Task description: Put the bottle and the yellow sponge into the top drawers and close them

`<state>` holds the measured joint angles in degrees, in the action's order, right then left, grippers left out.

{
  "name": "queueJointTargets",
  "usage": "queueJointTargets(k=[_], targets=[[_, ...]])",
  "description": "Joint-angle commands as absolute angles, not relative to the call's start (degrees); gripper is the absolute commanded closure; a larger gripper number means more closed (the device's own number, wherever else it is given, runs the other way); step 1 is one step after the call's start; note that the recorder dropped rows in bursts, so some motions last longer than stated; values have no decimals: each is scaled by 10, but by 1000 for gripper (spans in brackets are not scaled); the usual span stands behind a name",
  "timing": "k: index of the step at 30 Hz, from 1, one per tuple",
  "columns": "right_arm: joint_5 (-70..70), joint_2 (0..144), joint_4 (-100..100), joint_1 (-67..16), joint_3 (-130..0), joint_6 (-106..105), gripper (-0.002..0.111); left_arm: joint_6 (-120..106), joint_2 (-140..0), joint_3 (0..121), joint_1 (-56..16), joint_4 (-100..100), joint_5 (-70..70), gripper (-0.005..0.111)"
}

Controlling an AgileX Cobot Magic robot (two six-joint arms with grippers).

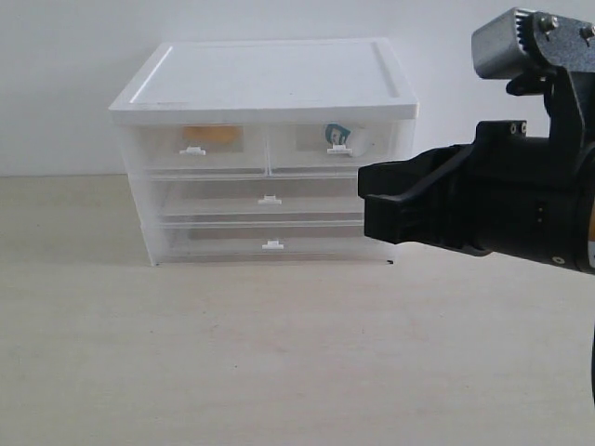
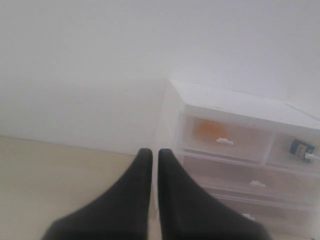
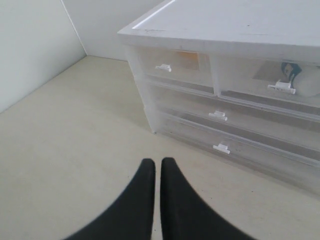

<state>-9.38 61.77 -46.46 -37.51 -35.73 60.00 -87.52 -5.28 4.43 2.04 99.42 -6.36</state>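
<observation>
Fingers of the left gripper [image 2: 151,153] are pressed together with nothing between them. The right gripper [image 3: 158,163] is the same, tips together and empty. Both hang in the air above the bench [image 1: 186,372], short of the chest [image 1: 270,79].

The chest stands at the back of the bench against the wall, its front turned toward both arms. All four drawers look pushed in flush, with no front standing proud of the others. The two full-width drawers below look empty as far as I can tell through the cloudy plastic.

The top drawer on the left arm's side [image 1: 153,153] holds the sponge [image 1: 212,136], an orange-yellow patch just behind the front and above the handle. The top drawer on the right arm's side [image 1: 302,158] holds the bottle [image 1: 337,135], with its teal and dark label showing just above that drawer's clip handle [image 1: 338,149]. I can't tell which way the bottle's long axis runs through the translucent front.

The chest lies off to the right of both pairs of fingers. It looks larger and closer in the right wrist view, so I judge the right arm [image 1: 502,204] to be nearer. To my eye the job looks finished. If a drawer front wants a last nudge, the right arm has the shorter reach.
</observation>
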Motion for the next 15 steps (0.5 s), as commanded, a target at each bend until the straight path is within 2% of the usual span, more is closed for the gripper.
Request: queueJointTargets(k=[1,15], targets=[[-96,612,-468,-371,-353,594,108,-873,-15,25,20,999,-56,103],[-96,612,-468,-371,-353,594,108,-874,0,7,20,999,-55,103]])
